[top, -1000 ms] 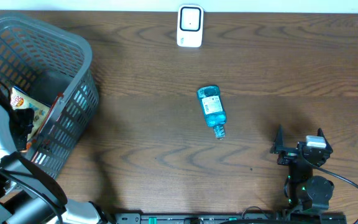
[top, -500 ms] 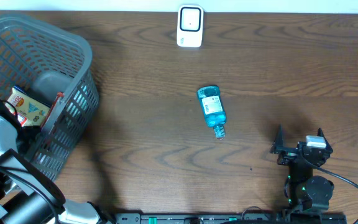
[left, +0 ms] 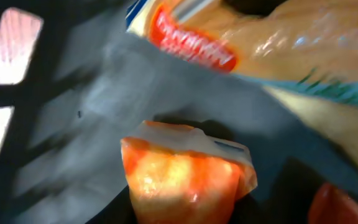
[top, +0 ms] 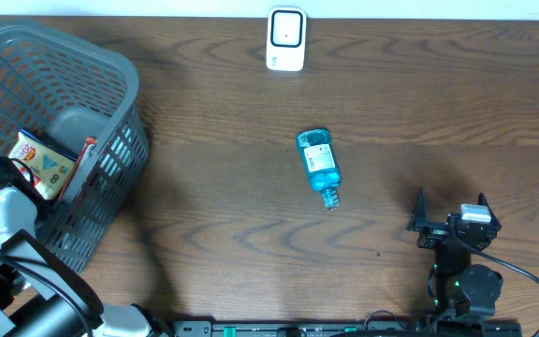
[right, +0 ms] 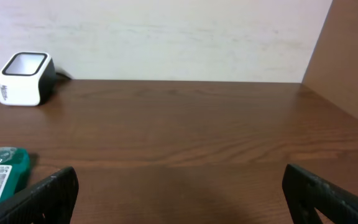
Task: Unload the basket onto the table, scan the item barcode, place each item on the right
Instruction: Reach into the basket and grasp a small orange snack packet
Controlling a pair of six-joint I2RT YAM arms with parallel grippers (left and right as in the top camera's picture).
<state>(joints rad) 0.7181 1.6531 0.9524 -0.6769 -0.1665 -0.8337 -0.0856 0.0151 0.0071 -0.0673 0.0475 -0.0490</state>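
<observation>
My left gripper (top: 7,178) is down inside the grey basket (top: 110,65) at the table's left. In the left wrist view an orange snack packet (left: 182,177) fills the space at the jaws (left: 182,211); it narrows toward them as if pinched, and the fingers themselves are mostly hidden. A larger yellow-and-red snack bag (left: 260,43) lies behind it (top: 43,161). The white barcode scanner (top: 286,39) stands at the table's far edge (right: 22,78). My right gripper (top: 450,211) rests open near the front right, nothing between its fingers (right: 182,193).
A blue mouthwash bottle (top: 319,165) lies on its side mid-table, its label end showing at the left of the right wrist view (right: 2,177). The basket's tall slatted walls surround my left gripper. A brown wall panel (right: 353,56) rises at the right.
My left arm has drawn back toward the front of the basket, uncovering more of the yellow snack bag. Its jaws have come in on the orange packet. The right arm has not moved.
</observation>
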